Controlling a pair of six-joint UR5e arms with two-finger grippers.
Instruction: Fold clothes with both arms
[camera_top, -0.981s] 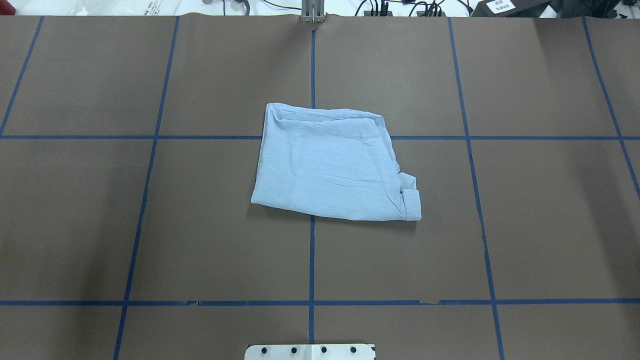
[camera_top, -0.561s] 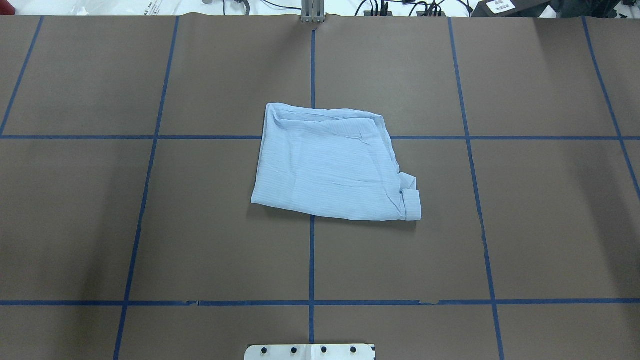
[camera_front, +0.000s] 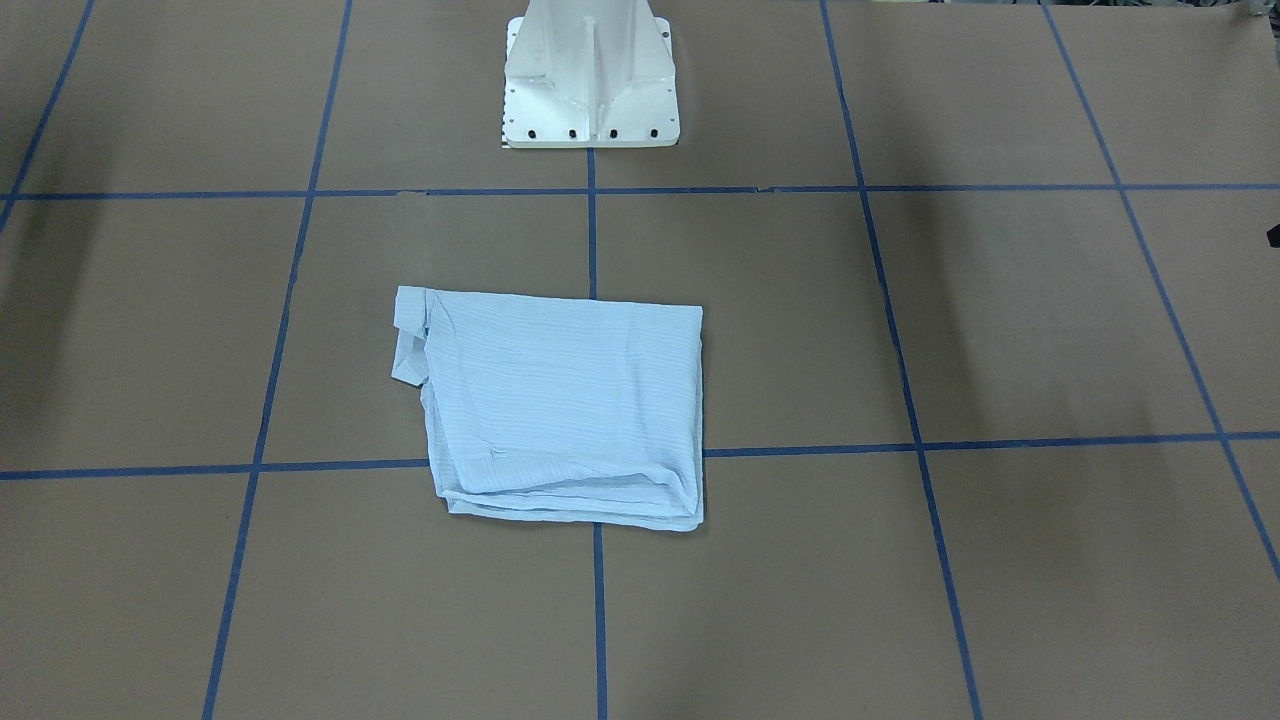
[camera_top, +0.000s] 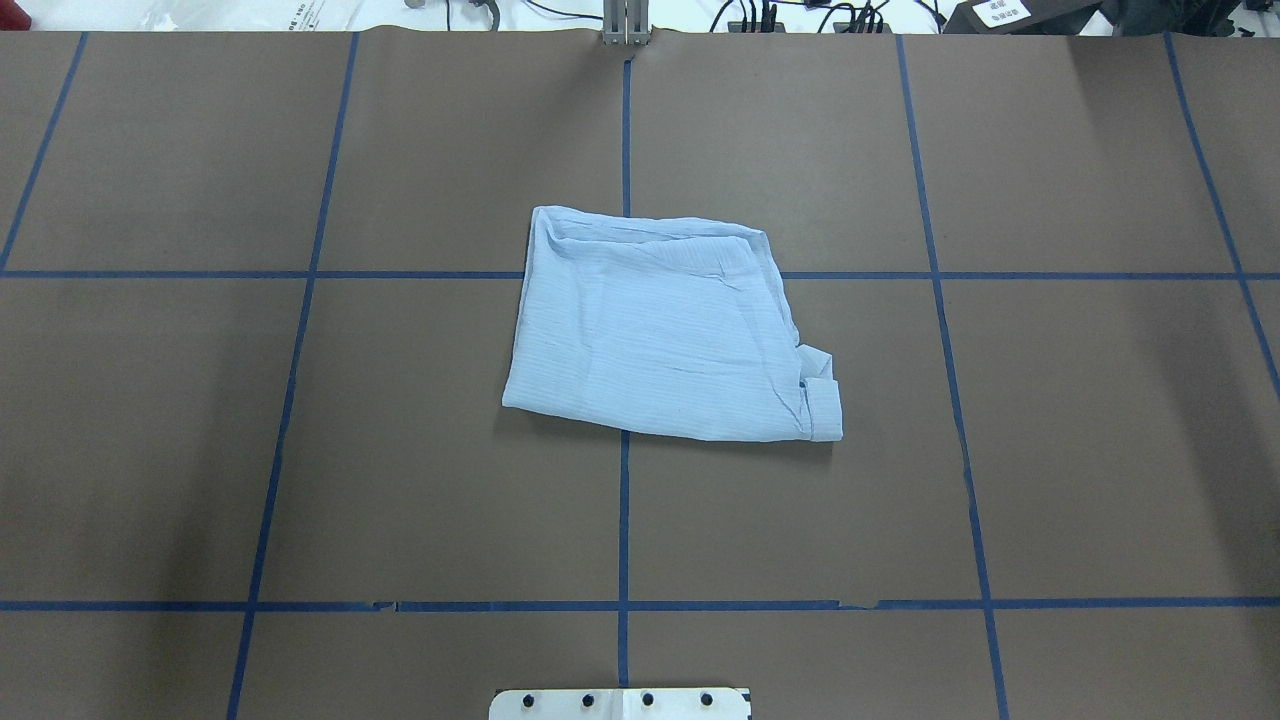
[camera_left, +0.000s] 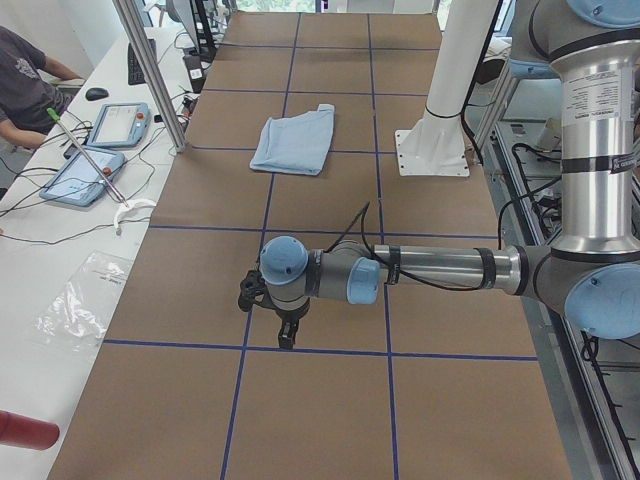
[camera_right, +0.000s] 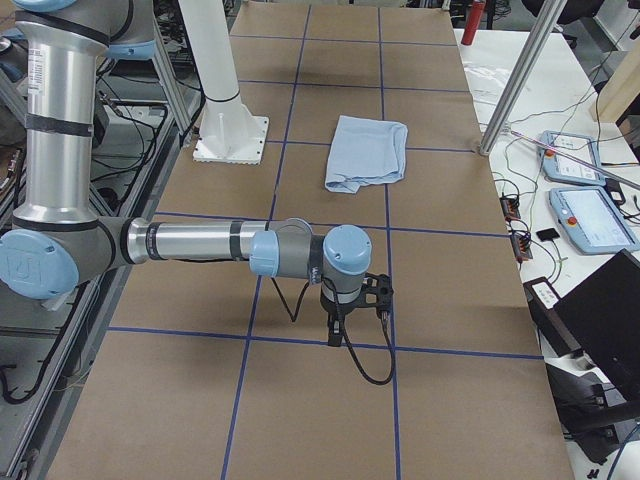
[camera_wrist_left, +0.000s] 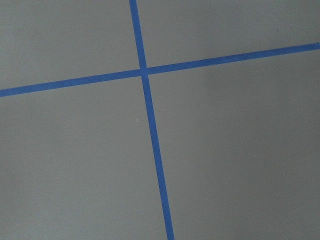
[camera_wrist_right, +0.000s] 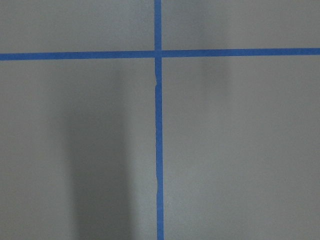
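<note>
jaws of left arm (camera_left: 440, 268) and right arm (camera_right: 190, 243): width cannot be told; shirt (camera_top: 655, 330) lies folded on worktop (camera_top: 300, 450), folding apparently complete

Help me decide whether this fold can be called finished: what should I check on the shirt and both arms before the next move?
1. Shirt folded into a compact rectangle, flat on the table: ok.
2. Edges tucked: not ok, a cuff sticks out at its right near corner.
3. Left gripper clear of the shirt: ok.
4. Right gripper clear of the shirt: ok.
5. Jaws open or shut: cannot tell.
</note>
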